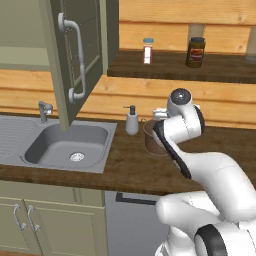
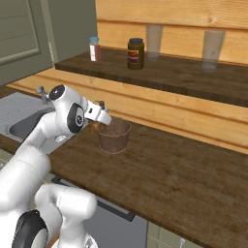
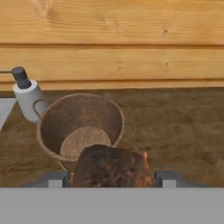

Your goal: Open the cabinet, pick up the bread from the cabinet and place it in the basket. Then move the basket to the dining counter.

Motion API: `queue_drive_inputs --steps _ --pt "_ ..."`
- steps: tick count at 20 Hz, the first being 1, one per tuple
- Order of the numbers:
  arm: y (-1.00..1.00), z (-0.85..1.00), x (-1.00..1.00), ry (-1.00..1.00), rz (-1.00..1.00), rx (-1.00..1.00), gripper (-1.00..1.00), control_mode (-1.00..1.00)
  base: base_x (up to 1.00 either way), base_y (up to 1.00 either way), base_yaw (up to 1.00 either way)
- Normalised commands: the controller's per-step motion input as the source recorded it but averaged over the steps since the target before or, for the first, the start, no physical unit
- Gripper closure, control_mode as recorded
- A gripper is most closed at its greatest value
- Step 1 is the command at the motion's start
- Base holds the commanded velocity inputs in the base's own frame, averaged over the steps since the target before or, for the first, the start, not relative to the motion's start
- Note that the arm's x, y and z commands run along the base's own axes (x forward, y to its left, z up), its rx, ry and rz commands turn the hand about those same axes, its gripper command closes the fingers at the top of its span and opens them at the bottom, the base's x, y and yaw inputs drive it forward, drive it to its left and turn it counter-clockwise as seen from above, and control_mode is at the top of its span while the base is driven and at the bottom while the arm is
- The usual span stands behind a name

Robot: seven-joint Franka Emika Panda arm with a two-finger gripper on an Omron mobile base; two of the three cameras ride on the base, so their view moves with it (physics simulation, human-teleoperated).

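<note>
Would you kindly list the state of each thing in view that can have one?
cabinet: door open.
basket: upright on the worktop, empty.
bread: held between the jaws, near the basket's rim, not yet in it.
gripper: shut on the bread.
jar: lid on, upright on the shelf.

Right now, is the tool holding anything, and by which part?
Yes. The tool holds the dark-crusted bread, clamped across its two sides between the fingers, just short of the basket.
</note>
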Motion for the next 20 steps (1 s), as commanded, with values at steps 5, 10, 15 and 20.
queue_drive_inputs --steps 5,10,15,20 --pt "-0.05 -0.38 1.00 0.07 0.05 0.00 1.00 -1.00 0.00 0.00 0.00" --pt "0.00 -0.45 0.92 0.05 0.02 0.00 1.00 -1.00 0.00 0.00 0.00" --pt "-0.01 -0.51 0.80 0.07 0.00 0.00 1.00 -1.00 0.00 0.00 0.00" --pt "-0.04 -0.33 0.77 0.07 0.00 0.00 1.00 -1.00 0.00 0.00 0.00"
